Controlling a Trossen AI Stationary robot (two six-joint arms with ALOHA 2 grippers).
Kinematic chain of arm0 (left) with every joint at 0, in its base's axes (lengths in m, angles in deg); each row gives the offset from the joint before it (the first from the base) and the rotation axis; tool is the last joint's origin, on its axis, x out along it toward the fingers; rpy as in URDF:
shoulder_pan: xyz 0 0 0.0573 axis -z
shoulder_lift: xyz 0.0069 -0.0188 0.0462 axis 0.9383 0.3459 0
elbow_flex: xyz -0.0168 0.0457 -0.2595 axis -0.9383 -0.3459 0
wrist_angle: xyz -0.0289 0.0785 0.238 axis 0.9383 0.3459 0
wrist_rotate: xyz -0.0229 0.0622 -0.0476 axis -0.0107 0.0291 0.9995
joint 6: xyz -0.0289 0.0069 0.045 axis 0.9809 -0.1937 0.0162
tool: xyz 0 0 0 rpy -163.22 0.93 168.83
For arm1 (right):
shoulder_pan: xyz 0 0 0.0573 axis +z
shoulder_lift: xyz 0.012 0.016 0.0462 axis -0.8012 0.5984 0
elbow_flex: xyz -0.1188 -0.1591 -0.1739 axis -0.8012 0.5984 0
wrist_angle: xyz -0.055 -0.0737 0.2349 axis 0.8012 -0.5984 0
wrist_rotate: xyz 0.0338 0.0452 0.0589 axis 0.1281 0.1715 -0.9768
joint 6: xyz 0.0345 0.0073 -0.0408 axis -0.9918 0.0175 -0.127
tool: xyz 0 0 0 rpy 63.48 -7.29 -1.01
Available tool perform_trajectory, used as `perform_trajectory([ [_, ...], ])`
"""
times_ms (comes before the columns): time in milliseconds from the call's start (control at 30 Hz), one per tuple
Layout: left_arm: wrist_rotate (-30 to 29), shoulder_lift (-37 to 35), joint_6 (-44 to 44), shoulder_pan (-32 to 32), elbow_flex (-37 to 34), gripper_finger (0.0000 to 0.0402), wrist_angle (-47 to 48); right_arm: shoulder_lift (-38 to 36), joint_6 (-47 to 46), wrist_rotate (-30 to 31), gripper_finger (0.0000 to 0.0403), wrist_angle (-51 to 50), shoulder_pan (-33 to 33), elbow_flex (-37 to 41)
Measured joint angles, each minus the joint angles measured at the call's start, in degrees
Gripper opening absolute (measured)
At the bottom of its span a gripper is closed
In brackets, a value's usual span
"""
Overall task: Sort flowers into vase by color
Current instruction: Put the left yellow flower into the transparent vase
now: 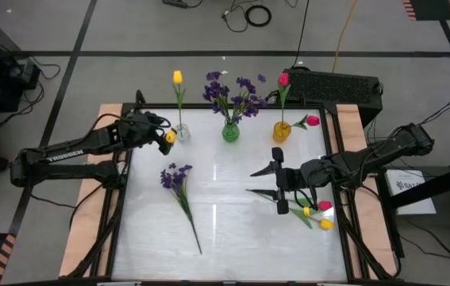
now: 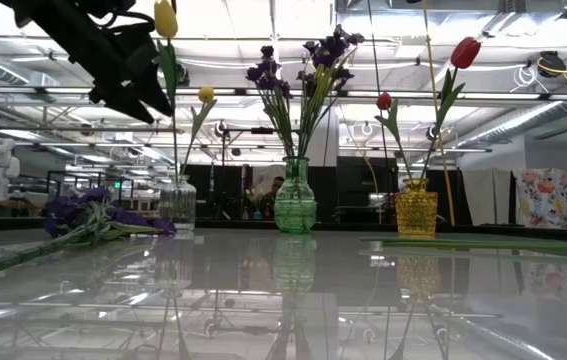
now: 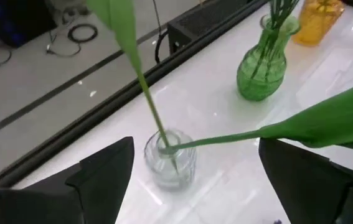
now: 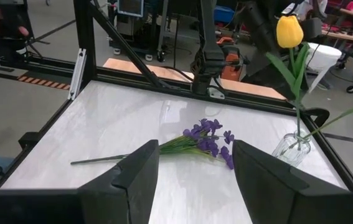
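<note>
- The left gripper (image 1: 163,137) is being held above the clear vase (image 1: 182,132), fingers spread wide with nothing between them; two yellow tulips (image 1: 177,77) are standing in that vase.
- In the left wrist view the clear vase (image 3: 171,160) is being seen between the two dark fingers (image 3: 111,168), stems in it, neither finger touching.
- The right gripper (image 1: 276,181) is being held over the middle-right of the table (image 1: 225,230), fingers parted and gripping nothing.
- Purple bunches are sitting in the green vase (image 1: 230,131); red tulips (image 1: 283,79) are in the yellow vase (image 1: 281,131).
- A loose purple bunch (image 1: 178,187) is lying flat on the table, left of centre, blossoms toward the vases and stem running toward the near edge.
- That bunch is lying between the arms, somewhat nearer the left gripper; the right wrist view is facing it directly (image 4: 204,138).
- Loose tulips (image 1: 320,214), pink and yellow, are lying just beside the right gripper on the table's right side.
- Judged: a loose flower is to be picked next, grasped across the stem's long axis.
</note>
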Motion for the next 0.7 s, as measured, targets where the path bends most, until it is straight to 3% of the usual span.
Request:
perform_trajectory([
  [133,-3.60,0.08,3.55,-0.09,2.19,0.0350,6.34,0.00,0.13,0.00,0.0196,-0.04,0.00,0.00],
  [333,-0.74,0.08,8.82,0.08,5.53,0.0350,10.63,0.00,0.69,0.01,0.0196,-0.04,0.00,0.00],
  [700,-0.38,-2.32,10.06,3.35,11.94,0.0349,16.15,-0.04,0.82,0.03,0.0196,-1.98,-0.01,0.00],
])
